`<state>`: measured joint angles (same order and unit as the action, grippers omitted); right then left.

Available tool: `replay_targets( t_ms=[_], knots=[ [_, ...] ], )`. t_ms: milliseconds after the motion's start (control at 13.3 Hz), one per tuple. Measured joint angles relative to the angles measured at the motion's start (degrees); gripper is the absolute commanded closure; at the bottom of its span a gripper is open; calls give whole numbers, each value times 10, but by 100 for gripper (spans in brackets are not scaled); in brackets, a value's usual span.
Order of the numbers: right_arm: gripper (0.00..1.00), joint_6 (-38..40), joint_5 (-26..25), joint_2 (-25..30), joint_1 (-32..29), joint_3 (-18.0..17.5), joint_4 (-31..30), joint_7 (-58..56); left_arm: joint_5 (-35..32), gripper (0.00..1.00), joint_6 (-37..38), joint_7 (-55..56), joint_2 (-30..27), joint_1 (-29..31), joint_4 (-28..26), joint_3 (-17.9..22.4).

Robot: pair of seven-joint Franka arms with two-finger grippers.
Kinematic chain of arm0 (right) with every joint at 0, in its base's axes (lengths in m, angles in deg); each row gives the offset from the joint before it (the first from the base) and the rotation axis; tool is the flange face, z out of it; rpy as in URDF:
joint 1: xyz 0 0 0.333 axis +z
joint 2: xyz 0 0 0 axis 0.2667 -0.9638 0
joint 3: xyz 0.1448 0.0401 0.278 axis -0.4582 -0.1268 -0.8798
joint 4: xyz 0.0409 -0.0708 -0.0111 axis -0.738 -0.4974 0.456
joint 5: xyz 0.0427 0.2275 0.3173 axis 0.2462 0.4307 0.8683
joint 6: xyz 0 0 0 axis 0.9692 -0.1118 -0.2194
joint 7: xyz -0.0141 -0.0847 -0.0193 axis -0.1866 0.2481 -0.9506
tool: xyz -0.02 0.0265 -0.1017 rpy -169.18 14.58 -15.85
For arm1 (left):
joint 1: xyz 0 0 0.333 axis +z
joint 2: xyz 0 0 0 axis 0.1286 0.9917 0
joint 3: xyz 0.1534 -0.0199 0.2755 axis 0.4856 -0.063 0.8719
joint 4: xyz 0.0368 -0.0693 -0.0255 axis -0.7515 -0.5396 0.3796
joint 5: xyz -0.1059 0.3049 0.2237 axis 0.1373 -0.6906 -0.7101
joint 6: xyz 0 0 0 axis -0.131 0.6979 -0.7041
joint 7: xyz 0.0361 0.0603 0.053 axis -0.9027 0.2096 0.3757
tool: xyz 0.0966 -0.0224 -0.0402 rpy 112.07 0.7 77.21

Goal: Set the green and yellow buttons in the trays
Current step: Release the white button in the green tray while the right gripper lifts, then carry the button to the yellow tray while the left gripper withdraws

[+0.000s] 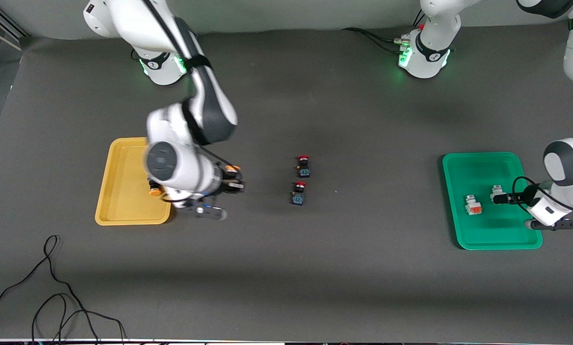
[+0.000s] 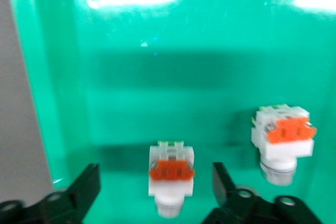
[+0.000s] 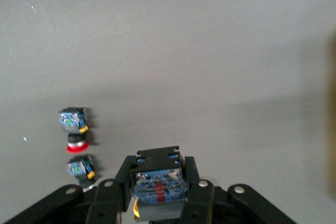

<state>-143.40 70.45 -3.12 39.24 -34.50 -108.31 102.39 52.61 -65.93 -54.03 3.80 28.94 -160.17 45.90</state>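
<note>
Meanwhile, the right arm bends down from its base, its right gripper [image 1: 233, 184] beside the yellow tray [image 1: 123, 211], jaws clamped on a black-bodied button [image 3: 157, 190] with an orange-yellow cap. Another orange-capped button [image 1: 154, 191] lies in that tray. Two red-capped buttons [image 1: 303, 165] rest mid-table. The left gripper [image 1: 504, 197] hangs low over the green tray [image 1: 487, 235], jaws apart around a white button [image 2: 171, 174]; a second white button [image 2: 283, 140] lies beside it. No writing is legible.

A dark grey tabletop [image 1: 344, 268] carries a yellow tray [image 1: 123, 211] toward the right arm's end, a green tray [image 1: 478, 167] toward the left arm's end, two red-capped buttons [image 1: 303, 165] between them, and loose black cables [image 1: 51, 297]
</note>
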Motion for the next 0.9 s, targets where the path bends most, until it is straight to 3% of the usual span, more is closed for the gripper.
replay_targets(
  t_ms=[225, 524, 674, 899],
  knots=[
    [100, 79, -18, 42, -2, 80, -1, -95, -5, 1, 104, -3, -74, -2, 38, -9],
    [100, 116, -28, 49, -8, 185, -20, -267, -13, 1, 230, -10, -230, -44, 47, -22],
    [100, 107, -38, 43, -27, 196, -38, -334, -13, 1, 264, -10, -284, -70, 45, -28],
    [100, 45, -38, 13, -73, 196, -74, -437, -12, 1, 275, -10, -317, -97, 41, -35]
  ],
)
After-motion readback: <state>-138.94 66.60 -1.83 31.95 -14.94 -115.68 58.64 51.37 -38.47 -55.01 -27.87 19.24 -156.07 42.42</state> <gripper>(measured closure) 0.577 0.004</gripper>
